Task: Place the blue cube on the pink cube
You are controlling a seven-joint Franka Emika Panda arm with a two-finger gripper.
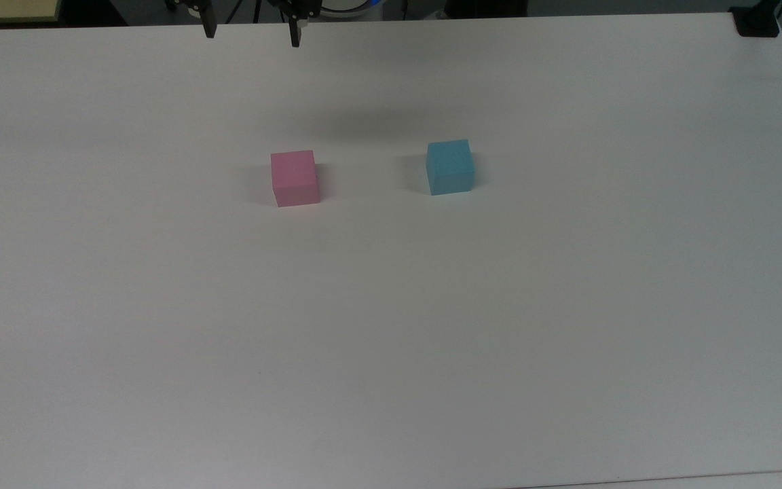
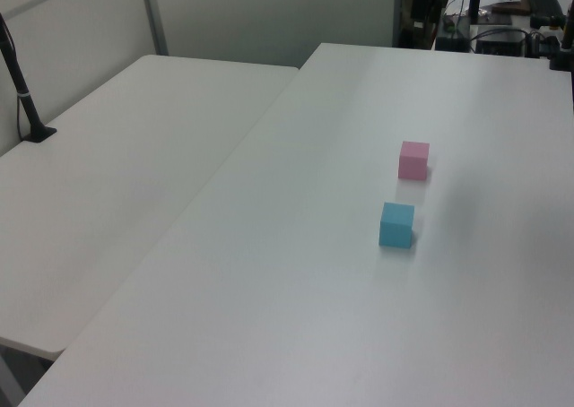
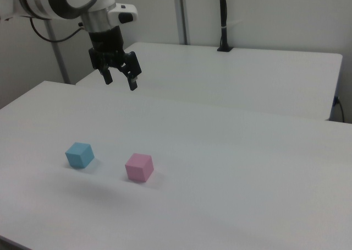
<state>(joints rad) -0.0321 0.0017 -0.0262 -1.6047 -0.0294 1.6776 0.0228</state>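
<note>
White table [image 1: 391, 326] — blue cube [image 1: 450, 167] and pink cube [image 1: 294, 178] resting well apart, nothing between; gripper [image 3: 120, 80] raised above — fingers spread, empty.

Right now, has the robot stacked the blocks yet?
Not yet. Nothing is done: the blue cube and pink cube sit apart on the table. The gripper hangs open above them, holding nothing. Grabbing, lifting and stacking are all left.

The blue cube [image 1: 450, 167] and pink cube [image 1: 294, 178] sit flat, apart.
</note>
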